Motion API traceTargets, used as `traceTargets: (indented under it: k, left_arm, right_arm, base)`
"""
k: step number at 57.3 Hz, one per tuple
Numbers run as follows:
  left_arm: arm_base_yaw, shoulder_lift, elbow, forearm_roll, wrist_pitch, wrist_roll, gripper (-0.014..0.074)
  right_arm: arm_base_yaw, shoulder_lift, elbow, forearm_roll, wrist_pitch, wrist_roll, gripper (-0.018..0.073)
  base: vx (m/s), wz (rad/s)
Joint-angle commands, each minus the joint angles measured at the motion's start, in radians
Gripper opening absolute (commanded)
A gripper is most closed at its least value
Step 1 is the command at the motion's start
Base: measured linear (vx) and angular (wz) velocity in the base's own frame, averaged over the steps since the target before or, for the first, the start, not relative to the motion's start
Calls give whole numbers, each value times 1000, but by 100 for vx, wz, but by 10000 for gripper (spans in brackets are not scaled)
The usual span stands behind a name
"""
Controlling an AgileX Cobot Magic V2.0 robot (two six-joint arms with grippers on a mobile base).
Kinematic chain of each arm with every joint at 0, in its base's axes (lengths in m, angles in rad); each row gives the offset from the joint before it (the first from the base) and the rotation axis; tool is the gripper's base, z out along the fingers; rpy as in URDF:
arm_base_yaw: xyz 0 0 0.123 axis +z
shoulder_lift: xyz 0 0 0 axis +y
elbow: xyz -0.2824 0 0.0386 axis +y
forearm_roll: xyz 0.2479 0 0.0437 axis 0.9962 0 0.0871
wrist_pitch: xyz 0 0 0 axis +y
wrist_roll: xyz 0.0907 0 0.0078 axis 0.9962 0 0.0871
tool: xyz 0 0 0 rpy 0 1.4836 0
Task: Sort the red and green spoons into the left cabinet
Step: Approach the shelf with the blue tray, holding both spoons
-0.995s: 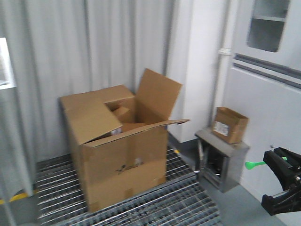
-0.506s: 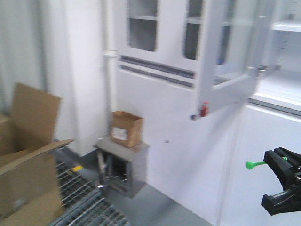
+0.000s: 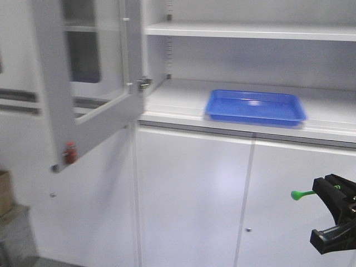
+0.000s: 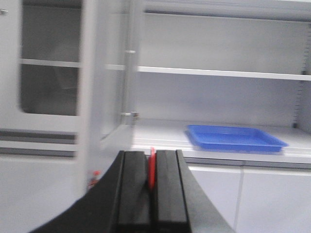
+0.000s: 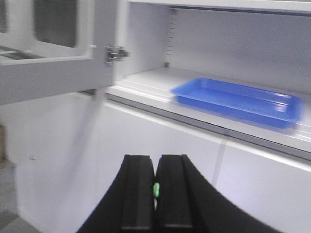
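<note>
The left gripper point(image 4: 151, 162) is shut on the red spoon point(image 4: 151, 167), of which a thin red edge shows between its fingers. In the right wrist view the right gripper point(image 5: 155, 167) is shut on the green spoon point(image 5: 156, 190). From the front, the green spoon's point(image 3: 302, 194) bowl sticks out to the left of the right gripper point(image 3: 329, 192) at the lower right. The left gripper is out of the front view. Ahead stands the pale grey cabinet point(image 3: 178, 103), its wide shelves open, above and beyond both grippers.
A blue tray point(image 3: 255, 107) lies on the cabinet's lower shelf, right of centre. The glazed cabinet door point(image 3: 89, 83) hangs open at the left and juts toward me. Closed white lower doors point(image 3: 189, 194) fill the space below the shelf.
The view has swung right: the big cardboard box has left it, the small grey box is now at its left edge, and the open cabinet with the blue tray has come in. Both grippers hold as before.
</note>
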Motion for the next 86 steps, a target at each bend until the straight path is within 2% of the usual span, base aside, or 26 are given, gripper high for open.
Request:
traceTargets:
  k: [1, 47, 86]
  left_arm:
    - [-4, 0, -27, -20, -61, -6, -6]
    - [-4, 0, -27, -20, -61, -6, -6]
    - [-4, 0, -27, -20, -61, -6, -6]
  right_arm:
    - [-1, -16, -28, 16, -72, -2, -4]
    - [-1, -16, -28, 16, -72, -2, -4]
    - [-1, -16, -28, 16, -72, -2, -4]
  base:
    - [21, -68]
    - [25, -38]
    - [28, 6]
